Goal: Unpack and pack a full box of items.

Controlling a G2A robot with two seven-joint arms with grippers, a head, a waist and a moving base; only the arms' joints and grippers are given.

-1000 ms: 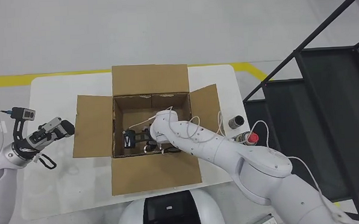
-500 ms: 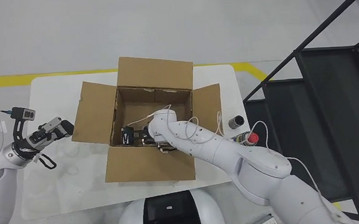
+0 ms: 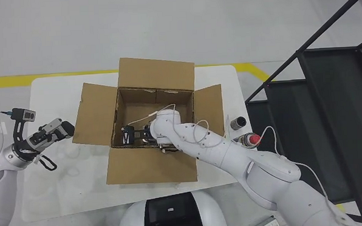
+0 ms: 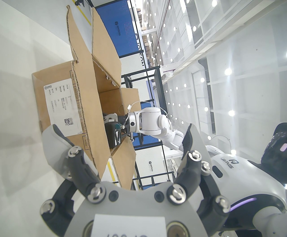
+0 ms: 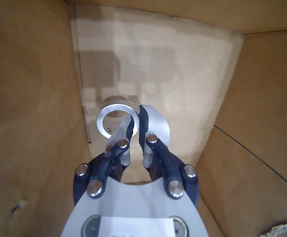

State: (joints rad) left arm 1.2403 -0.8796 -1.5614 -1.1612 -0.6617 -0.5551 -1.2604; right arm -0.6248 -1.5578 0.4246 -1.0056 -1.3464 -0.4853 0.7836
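While the left gripper point(image 4: 121, 134) stood spread wide near the box point(image 3: 96, 120), the right gripper point(image 5: 136, 120), inside it, was clamped on the rim of a metal ring point(image 5: 100, 120), a stiff, smooth, probably weighty part best pinched across its band.

open cardboard box point(image 3: 152, 167), metal ring point(image 5: 116, 107) inside

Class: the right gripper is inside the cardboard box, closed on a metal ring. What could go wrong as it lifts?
1. The right gripper pinches the metal ring at one spot on its rim, so the ring may swivel or slip out.
2. Nothing holds the cardboard box; the left gripper is open and apart from it, so the arm could catch a wall and drag the box.
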